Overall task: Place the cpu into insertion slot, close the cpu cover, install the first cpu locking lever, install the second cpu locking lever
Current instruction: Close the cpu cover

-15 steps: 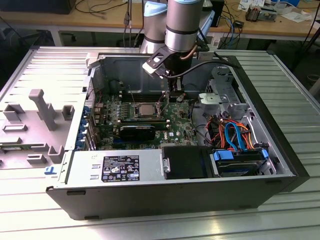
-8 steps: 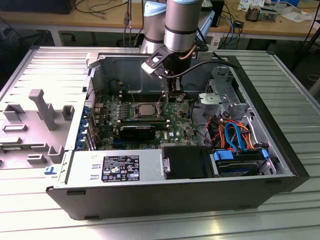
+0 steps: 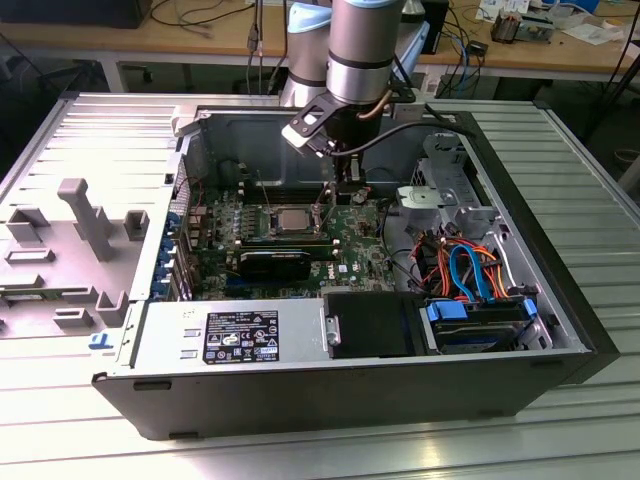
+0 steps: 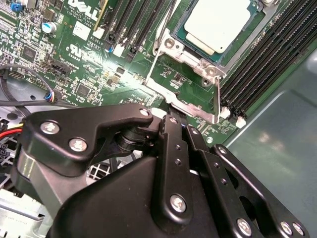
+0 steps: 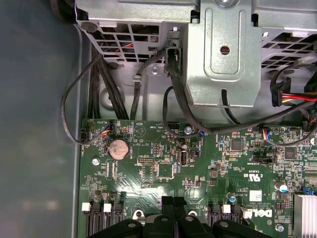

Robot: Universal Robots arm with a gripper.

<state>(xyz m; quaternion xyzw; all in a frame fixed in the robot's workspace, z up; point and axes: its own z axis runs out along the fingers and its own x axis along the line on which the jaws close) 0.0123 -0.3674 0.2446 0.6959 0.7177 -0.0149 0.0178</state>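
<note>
- Grey holder blocks (image 3: 85, 215) sit on the counter (image 3: 580, 200), well away from the gripper on the exterior view's left. They look like parking spots for parts and aren't in use at this step.
- Open computer case (image 3: 150, 400) lies on its side, so the motherboard (image 3: 365, 235) faces up and the arm can come straight down on it.
- The cpu (image 3: 293, 217) is already seated flat in the insertion slot (image 3: 270, 222), near the gripper on the exterior view's left. In the second wrist view its silver top (image 4: 220, 25) sits square and level, just beyond the fingertips.
- The cpu cover (image 4: 193, 52) stands open as a silver frame beside the chip, tilted up on its hinge.
- Free edge of the open cpu cover is right at the gripper tips. That seems to be why the gripper is down here.
- Gripper (image 3: 345, 195) hangs low over the board beside the socket. In both wrist views (image 4: 179, 121) (image 5: 174, 201) the fingers are drawn together with next to no gap. The tips touch or nearly touch the open cpu cover. They don't pinch it, at most they press on it.
- Drive cage (image 3: 440, 190) and the coloured cables (image 3: 470, 270) are on the gripper's far side, on the exterior view's right, clear of the work.
</note>
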